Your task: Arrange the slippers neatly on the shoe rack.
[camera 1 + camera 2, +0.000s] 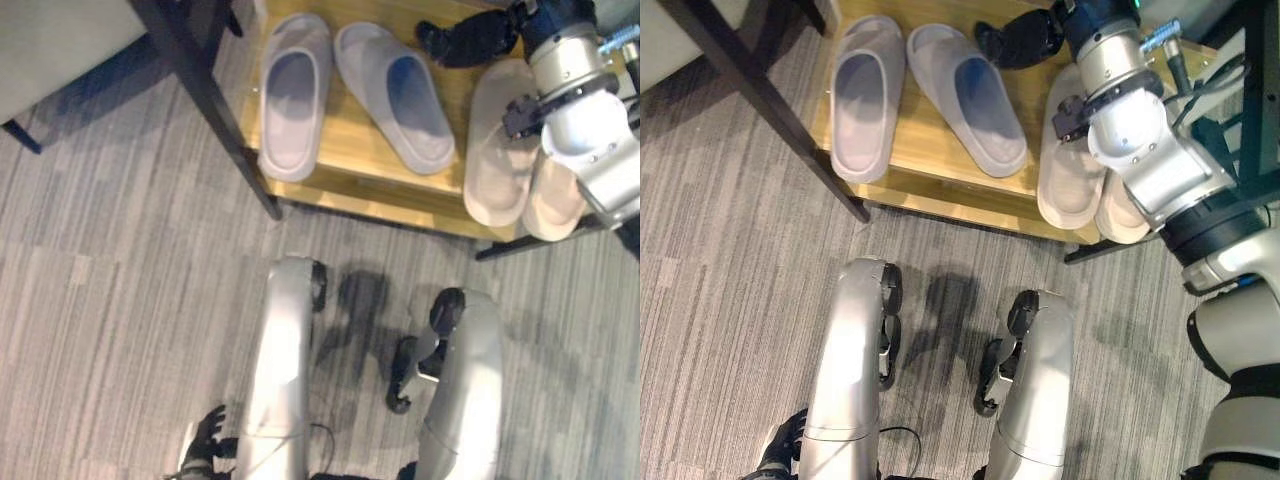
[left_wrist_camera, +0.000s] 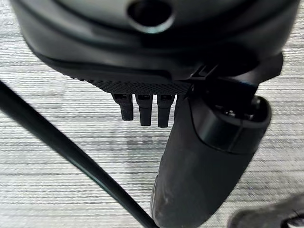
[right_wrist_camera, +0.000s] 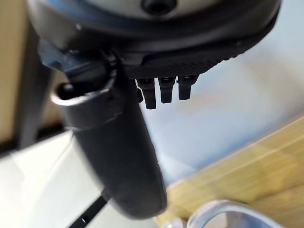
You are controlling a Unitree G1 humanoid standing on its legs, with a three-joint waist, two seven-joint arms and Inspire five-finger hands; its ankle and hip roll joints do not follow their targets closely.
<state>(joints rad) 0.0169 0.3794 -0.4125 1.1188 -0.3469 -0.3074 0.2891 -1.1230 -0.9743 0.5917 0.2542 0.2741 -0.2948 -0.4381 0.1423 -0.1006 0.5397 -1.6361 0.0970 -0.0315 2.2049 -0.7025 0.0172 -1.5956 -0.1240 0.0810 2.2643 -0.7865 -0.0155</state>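
Grey striped carpet [image 1: 110, 320]; perhaps a dark table leg [image 1: 205, 95].

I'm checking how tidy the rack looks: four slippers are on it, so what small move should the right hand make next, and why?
Probably nudge the second grey slipper straight. It lies angled, its heel splayed away from the leftmost grey slipper, while the beige pair sits side by side, overhanging the shoe rack front edge. The right hand hovers open just behind them, near enough to reach it.

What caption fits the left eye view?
Right robot hand above a wooden shoe rack holding a grey slipper pair and a beige slipper pair.
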